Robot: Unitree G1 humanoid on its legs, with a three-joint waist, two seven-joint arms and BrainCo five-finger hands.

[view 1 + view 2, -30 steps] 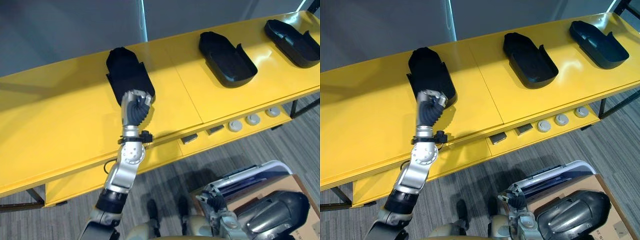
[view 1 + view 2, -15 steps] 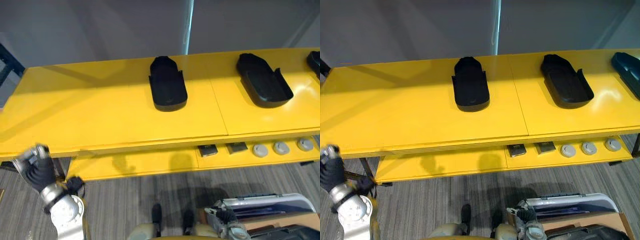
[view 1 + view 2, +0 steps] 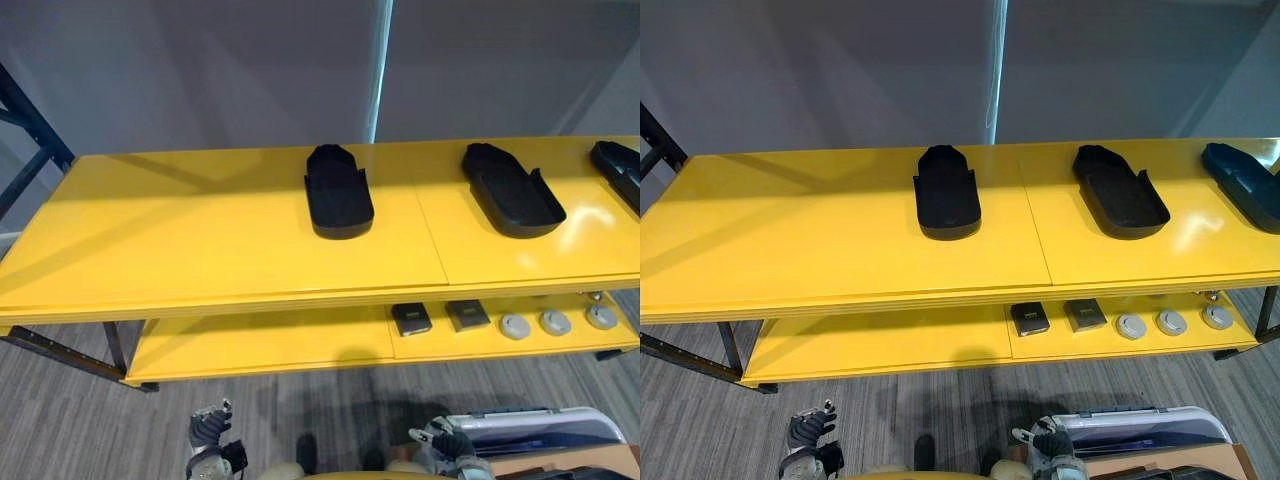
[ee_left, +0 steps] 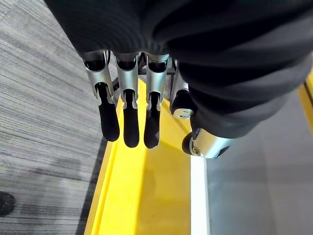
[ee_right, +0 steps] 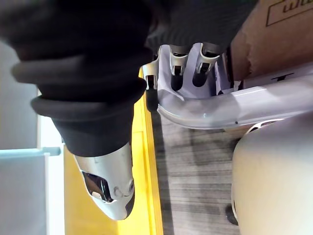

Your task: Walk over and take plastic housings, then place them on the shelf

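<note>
Left eye view: the left hand, which a second ago lay on the leftmost housing, has let go and dropped low near the floor, well apart from that housing and below the top board of the yellow shelf; the housing now sits alone, flat on that board (the whole picture has shifted too, so the camera moved, not the housing); I judge this placement done, and the next step to be fetching another housing. Right eye view: a second housing and a third housing lie further right on the same board, each well apart from its neighbour; the right hand hangs low beside a white bin. Left wrist view: the left hand's fingers are straight and hold nothing, with the shelf's yellow edge and the floor past them. Right wrist view: the right hand is up against the white bin's rim, with a cardboard box beyond; whether it is open or closed I cannot tell.
</note>
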